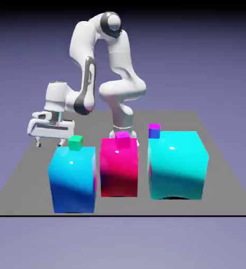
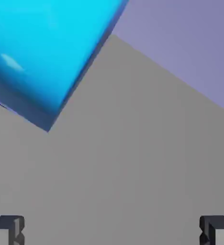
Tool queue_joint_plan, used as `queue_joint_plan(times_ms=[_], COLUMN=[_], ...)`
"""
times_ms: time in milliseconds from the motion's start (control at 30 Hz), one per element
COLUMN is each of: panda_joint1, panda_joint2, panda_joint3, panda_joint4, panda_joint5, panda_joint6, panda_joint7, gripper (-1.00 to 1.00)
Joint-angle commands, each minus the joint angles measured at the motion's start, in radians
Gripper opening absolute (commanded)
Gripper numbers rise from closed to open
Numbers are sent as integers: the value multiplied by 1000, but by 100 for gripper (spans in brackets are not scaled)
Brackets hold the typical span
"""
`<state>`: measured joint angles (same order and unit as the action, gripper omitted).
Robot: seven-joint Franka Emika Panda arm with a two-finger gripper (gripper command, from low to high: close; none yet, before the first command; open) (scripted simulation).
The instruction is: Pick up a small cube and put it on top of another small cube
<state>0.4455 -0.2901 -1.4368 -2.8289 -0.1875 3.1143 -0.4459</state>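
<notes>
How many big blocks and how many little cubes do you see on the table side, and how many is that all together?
Big blocks: 3 (blue, red, cyan)
Little cubes: 3 (green, magenta, purple)
Total: 6

That arm (image 1: 120,86) is smooth white, all rounded segments. High above its base (image 1: 123,124), a dark ring (image 1: 105,26) circles a pale cap (image 1: 114,21).
</notes>
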Motion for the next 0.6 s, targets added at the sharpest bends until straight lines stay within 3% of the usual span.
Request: queue_joint_plan(times_ms=[0, 233, 367, 567], panda_joint1=[23, 184, 148, 365], panda_joint2=[-12, -99, -126, -202], panda_joint3=[-36, -290, -378, -566], panda_joint4=[-16, -126, -147, -102], panda_joint5=[23, 188, 159, 213], panda_joint6=[14, 114, 139, 224], panda_joint7=[7, 53, 67, 11], gripper=[0, 0, 0, 0])
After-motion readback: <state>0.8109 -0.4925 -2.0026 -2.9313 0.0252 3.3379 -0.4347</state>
